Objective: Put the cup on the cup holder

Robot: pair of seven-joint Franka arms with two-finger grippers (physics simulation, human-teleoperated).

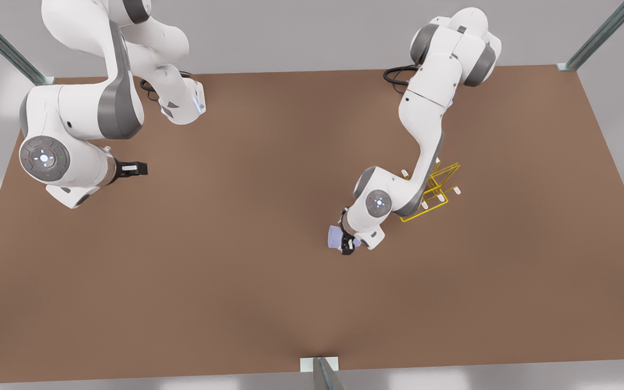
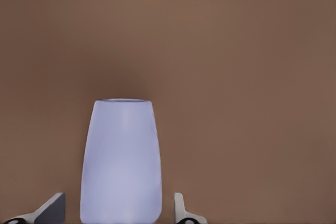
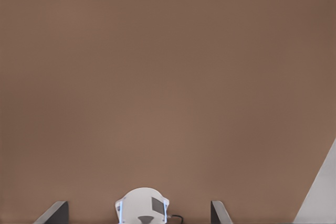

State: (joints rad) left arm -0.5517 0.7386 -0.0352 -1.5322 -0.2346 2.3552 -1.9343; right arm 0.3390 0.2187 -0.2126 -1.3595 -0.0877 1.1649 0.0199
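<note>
Brown tabletop (image 1: 236,281) spreads under both arms. Left gripper (image 1: 348,244) stands at the cup (image 1: 335,236), its fingers (image 2: 52,209) spread just beside the walls, gripping nothing yet. Yellow cup holder (image 1: 435,189) sits near, at the cup's two o'clock. Right gripper (image 1: 130,168) waits open, empty, well apart. Closing off-centre could tip the smooth, tapered cup.

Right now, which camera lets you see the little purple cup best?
The left wrist view: the cup looks big there, between the left gripper fingers, which flank it with gaps. In the front view the cup is tiny, partly hidden by that gripper. The right wrist view shows brown table.
</note>
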